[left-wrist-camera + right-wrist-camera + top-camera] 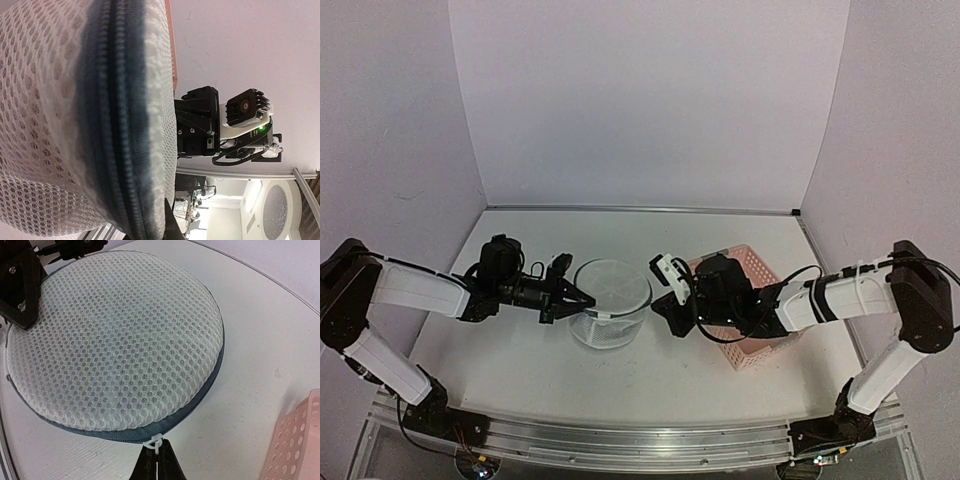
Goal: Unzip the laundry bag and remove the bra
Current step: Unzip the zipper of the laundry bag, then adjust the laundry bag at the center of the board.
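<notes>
The laundry bag [611, 300], a white mesh cylinder with a dark zipper rim [200, 395], stands at the table's middle. My right gripper [159, 462] is shut on the bag's white zipper pull [157, 442] at the near rim; from above it [653, 292] sits at the bag's right edge. My left gripper [582, 299] grips the bag's left rim. One fingertip [173, 226] presses the mesh [45, 125] and the other is hidden behind it. The zipper looks closed along the part in view. The bra does not show.
A pink perforated basket [760, 335] stands right of the bag, partly under my right arm, and its corner shows in the right wrist view [297, 440]. White walls close in the back and sides.
</notes>
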Robot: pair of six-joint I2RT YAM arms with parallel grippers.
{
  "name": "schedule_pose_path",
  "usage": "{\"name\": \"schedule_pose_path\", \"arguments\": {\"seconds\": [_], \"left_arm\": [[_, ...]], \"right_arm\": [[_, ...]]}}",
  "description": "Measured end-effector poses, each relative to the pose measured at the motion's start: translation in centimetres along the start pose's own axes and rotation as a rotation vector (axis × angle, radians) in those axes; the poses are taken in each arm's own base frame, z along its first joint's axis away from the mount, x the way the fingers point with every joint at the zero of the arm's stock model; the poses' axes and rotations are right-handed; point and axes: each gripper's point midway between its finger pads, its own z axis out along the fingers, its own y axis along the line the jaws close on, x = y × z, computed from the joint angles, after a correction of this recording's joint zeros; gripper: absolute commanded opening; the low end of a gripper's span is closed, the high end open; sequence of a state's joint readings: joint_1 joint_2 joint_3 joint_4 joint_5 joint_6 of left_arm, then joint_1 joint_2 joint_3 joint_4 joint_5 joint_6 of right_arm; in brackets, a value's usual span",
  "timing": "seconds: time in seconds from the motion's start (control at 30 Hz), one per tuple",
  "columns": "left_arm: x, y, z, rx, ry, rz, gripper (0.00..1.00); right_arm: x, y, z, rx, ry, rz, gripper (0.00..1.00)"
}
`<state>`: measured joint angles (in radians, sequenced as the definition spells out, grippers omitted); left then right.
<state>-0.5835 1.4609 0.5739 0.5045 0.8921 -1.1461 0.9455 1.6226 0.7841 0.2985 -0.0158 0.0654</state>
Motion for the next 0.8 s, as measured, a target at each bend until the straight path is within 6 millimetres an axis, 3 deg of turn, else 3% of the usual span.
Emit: {"name": "schedule_pose_path", "arguments": {"seconds": [0.4,0.67,0.8], "left_arm": [[0.9,0.2,1.1,-0.015,0.137,0.055,0.0],[-0.1,-0.7,2.0,-0.096,0.189,0.154,0.0],[-0.3,-0.6,2.3,-0.132,0.212,0.178,0.12]], "right_arm": [[1.7,-0.4,-2.7,0.019,0.02,-0.018,0.0],[2.5,-0.9,-4.2,0.054,0.016,-0.01,0.0],[2.2,0.0,-5.3,0.053,-0.009,-0.002,0.0]]}}
